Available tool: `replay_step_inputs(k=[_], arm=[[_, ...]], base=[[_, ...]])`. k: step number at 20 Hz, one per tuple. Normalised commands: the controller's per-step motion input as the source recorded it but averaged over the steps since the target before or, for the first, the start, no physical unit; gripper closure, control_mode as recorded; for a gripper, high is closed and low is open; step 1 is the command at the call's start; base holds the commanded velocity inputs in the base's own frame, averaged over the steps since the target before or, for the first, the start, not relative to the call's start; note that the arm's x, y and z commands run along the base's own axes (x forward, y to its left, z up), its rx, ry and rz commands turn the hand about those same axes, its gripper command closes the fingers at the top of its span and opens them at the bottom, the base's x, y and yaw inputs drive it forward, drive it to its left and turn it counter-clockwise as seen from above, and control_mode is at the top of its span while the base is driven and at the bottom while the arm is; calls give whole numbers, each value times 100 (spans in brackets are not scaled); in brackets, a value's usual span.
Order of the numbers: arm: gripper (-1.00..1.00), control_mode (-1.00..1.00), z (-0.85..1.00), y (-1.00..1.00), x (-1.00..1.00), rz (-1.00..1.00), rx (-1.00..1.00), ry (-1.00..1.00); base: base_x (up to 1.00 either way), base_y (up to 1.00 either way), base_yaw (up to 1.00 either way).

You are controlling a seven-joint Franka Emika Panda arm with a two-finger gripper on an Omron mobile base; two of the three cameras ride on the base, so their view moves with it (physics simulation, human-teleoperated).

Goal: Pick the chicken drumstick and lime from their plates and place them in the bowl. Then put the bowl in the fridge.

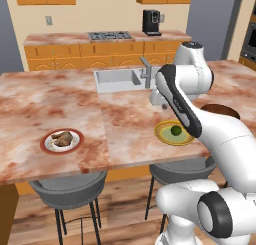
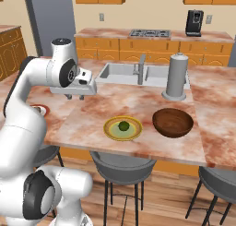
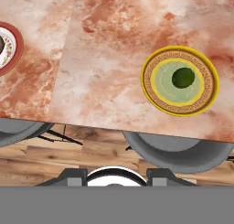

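Note:
The chicken drumstick point(image 1: 62, 138) lies on the white red-rimmed plate point(image 1: 46, 148) at the counter's front left. Further right, the dark-green lime point(image 1: 176, 130) point(image 2: 123, 126) point(image 3: 183, 77) rests in the middle of the yellow-rimmed plate point(image 2: 110, 131) point(image 3: 151, 77). The dark brown bowl point(image 2: 173, 122) stands to the right of that plate. My gripper point(image 2: 75, 97) point(image 3: 116, 176) hangs above the counter between the two plates, open with nothing between its fingers. The fridge is not in view.
A sink point(image 2: 124, 73) with a faucet point(image 2: 141, 67) is set into the counter behind the plates. A grey canister point(image 2: 177, 77) stands behind the bowl. Grey stools point(image 1: 67, 189) sit under the counter's front edge. A coffee machine point(image 2: 195, 23) and a stove are on the back counter.

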Motion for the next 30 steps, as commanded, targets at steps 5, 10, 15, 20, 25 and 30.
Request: replay_step_inputs(k=[5, 10, 15, 20, 25, 30], arm=[[-100, -100, -6, -17, -3, -3, 0, -3], [-100, -100, -15, -44, -7, -8, 0, -9], [-100, -100, -27, -46, -1, -35, 0, -8], [-100, -100, -30, -33, 7, -58, 1, -4], [-100, -100, -26, -34, 28, -39, 7, 5], [-100, -100, -22, -31, 34, -16, 18, 10]], base=[[0, 0, 0], [0, 0, 0], [0, 0, 0], [0, 0, 0], [0, 0, 0], [0, 0, 0]])
